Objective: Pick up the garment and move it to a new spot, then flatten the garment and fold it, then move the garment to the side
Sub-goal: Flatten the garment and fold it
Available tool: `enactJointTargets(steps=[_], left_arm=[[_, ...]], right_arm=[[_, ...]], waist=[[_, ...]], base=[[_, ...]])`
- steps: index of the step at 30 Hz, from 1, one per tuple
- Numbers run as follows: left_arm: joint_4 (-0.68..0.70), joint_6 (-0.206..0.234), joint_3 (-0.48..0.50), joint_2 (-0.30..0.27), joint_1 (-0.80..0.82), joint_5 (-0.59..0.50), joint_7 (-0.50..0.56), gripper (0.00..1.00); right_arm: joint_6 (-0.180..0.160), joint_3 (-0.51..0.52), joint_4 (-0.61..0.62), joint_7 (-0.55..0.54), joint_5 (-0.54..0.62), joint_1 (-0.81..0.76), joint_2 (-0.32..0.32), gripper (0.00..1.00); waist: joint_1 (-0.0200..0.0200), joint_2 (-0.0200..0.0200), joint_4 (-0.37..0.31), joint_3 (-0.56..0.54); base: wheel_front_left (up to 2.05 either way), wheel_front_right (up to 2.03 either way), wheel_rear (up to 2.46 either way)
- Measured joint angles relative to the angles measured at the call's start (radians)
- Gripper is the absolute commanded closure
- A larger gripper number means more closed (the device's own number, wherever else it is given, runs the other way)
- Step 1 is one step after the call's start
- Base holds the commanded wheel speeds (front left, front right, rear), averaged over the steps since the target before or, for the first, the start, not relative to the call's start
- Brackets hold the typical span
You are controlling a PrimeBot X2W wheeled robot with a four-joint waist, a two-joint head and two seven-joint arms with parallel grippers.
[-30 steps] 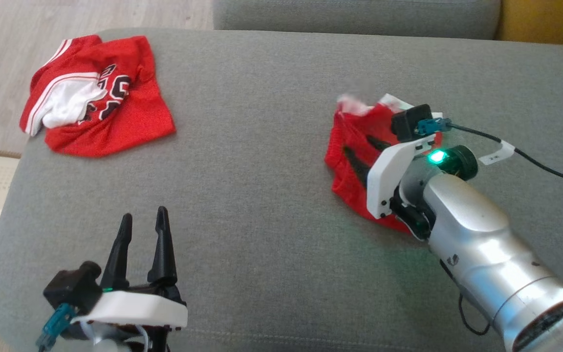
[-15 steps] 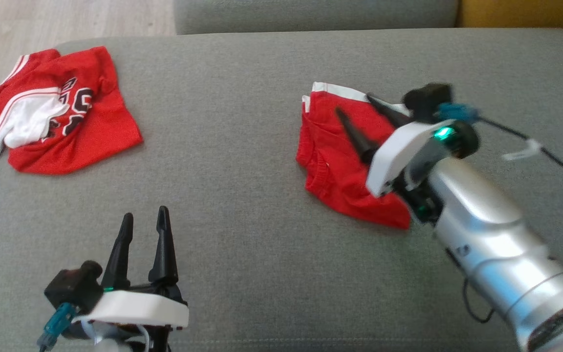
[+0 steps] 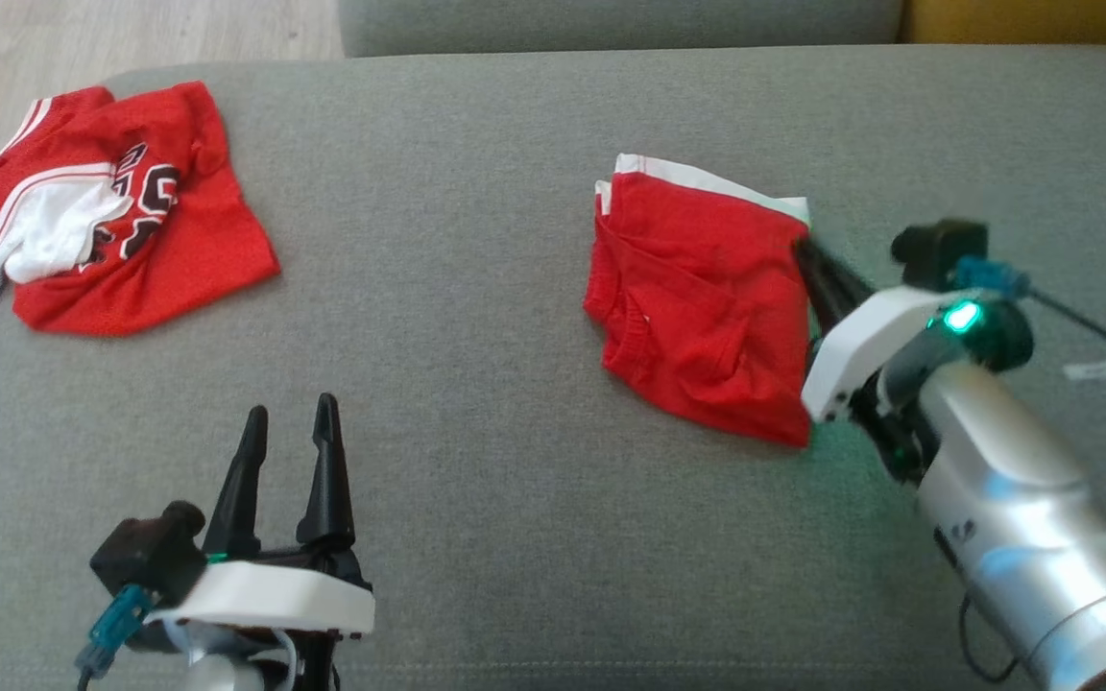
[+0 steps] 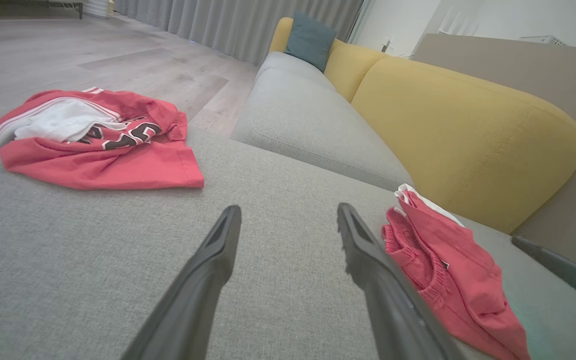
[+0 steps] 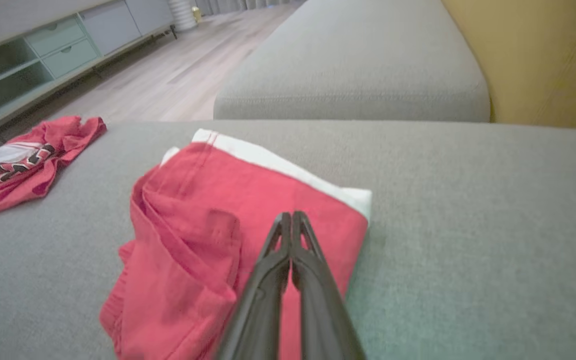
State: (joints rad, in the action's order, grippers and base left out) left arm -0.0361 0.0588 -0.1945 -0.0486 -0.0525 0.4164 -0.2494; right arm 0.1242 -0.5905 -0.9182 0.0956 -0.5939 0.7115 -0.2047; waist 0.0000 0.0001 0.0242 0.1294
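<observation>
The garment [image 3: 697, 307], red shorts with a white band, lies folded on the right half of the grey sofa seat [image 3: 476, 336]; it also shows as the garment [image 4: 443, 270] and the garment [image 5: 208, 235] in the wrist views. My right gripper [image 3: 800, 246] hovers at its right edge, shut, fingers pressed together with no cloth between them. The right wrist view has the right gripper [image 5: 291, 215] over the red fabric near the white band. Far from the garment, my left gripper [image 3: 290, 415] stands open and holds nothing at the lower left; the left gripper [image 4: 288, 212] points along the seat.
A crumpled red and white jersey [image 3: 111, 211] with black lettering lies at the seat's far left corner. A second grey cushion [image 3: 611, 24] adjoins at the back, with a yellow backrest [image 4: 458, 125] to the right. Wood floor [image 5: 168, 75] and a low cabinet [image 5: 43, 45] lie beyond.
My right gripper opened over the garment, drew back to its right edge and shut with nothing held. The garment now lies folded but still rumpled. The left gripper stayed put; the camera shifted.
</observation>
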Motion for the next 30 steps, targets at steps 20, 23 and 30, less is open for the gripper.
enactJointTargets(steps=[20, 23, 30], left_arm=[[-0.029, -0.015, -0.012, 0.000, 0.016, 0.000, 0.000, 0.00], [-0.030, -0.015, -0.012, 0.000, 0.016, -0.001, 0.000, 0.00], [-0.030, -0.015, -0.013, 0.000, 0.015, -0.001, 0.000, 0.00]], right_arm=[[0.000, -0.159, -0.072, -0.025, -0.012, -0.025, 0.053, 1.00], [0.000, -0.200, -0.051, -0.025, -0.026, -0.025, 0.060, 1.00], [0.000, -0.370, 0.032, -0.030, -0.080, -0.026, 0.076, 1.00]], waist=[[0.0000, 0.0000, 0.058, 0.006], [0.0000, 0.0000, 0.057, 0.003], [0.0000, 0.0000, 0.053, -0.007]], base=[[0.00, 0.00, 0.00], [0.00, 0.00, 0.00], [0.00, 0.00, 0.00]])
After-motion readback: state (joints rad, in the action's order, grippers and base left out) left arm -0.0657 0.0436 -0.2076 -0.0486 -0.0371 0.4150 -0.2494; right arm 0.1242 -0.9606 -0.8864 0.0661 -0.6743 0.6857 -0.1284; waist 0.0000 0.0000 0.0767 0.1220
